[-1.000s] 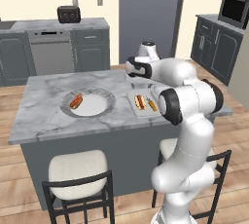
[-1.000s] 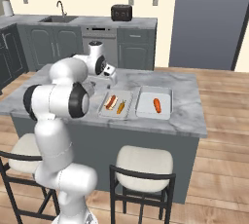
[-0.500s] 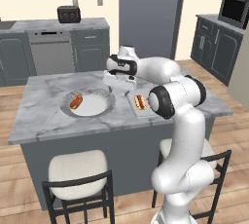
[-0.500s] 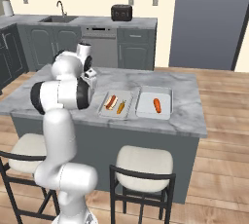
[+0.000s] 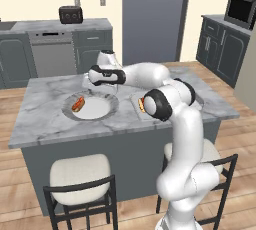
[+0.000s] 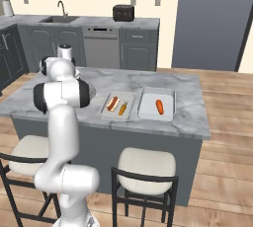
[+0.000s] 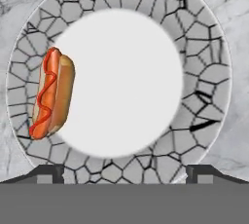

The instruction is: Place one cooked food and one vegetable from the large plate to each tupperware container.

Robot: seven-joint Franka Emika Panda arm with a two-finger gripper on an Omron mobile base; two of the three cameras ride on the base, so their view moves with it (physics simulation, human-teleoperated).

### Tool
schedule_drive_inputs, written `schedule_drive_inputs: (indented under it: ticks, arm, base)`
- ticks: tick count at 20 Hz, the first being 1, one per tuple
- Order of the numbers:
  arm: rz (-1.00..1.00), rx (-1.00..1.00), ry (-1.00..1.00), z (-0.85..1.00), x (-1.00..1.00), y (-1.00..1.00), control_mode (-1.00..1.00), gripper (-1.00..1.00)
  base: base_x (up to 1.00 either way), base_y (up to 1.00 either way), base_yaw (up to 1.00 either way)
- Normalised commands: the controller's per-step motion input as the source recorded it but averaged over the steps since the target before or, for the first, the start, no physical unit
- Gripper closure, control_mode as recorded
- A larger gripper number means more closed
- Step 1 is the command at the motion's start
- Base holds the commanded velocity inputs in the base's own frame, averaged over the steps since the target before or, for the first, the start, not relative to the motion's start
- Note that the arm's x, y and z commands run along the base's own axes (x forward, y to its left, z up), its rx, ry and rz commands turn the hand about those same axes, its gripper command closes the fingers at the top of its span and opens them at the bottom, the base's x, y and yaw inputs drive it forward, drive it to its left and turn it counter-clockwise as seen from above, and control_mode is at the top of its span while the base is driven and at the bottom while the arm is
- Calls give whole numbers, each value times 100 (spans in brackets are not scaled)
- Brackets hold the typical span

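Note:
The large plate (image 7: 206, 43) lies straight below my hand, grey crackle-patterned rim around a white centre. One hot dog (image 7: 51, 96) rests on its left side, half on the rim. My gripper (image 7: 124, 173) hangs open above the plate's near edge, nothing between its fingertips (image 7: 48, 172). In the left base view the gripper (image 5: 106, 87) hovers over the plate (image 5: 102, 109) and the hot dog (image 5: 77, 104). One tupperware container (image 6: 129, 97) holds a hot dog (image 6: 112, 103) and an orange carrot stick (image 6: 122, 107). The other container (image 6: 168, 97) holds one carrot stick (image 6: 159, 106).
The plate and containers sit on a grey marble island (image 5: 40, 99). Two stools (image 6: 143, 164) stand at its near side. Back counters carry a toaster (image 5: 70, 14) and a sink (image 6: 60, 18).
The arm has swung left, from above the containers to above the large plate. The gripper has stayed open and empty.

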Motion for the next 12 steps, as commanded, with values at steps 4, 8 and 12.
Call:
schedule_drive_inputs:
  ticks: [4,8,12]
  arm:
    - [11,-4,-8,-3,43,74,-100,-100]
    - [4,-13,2,0,20,34,-100,-100]
    - [0,-12,0,-8,0,5,-100,-100]
  base:
    - [0,0,0]
    - [0,0,0]
    - [0,0,0]
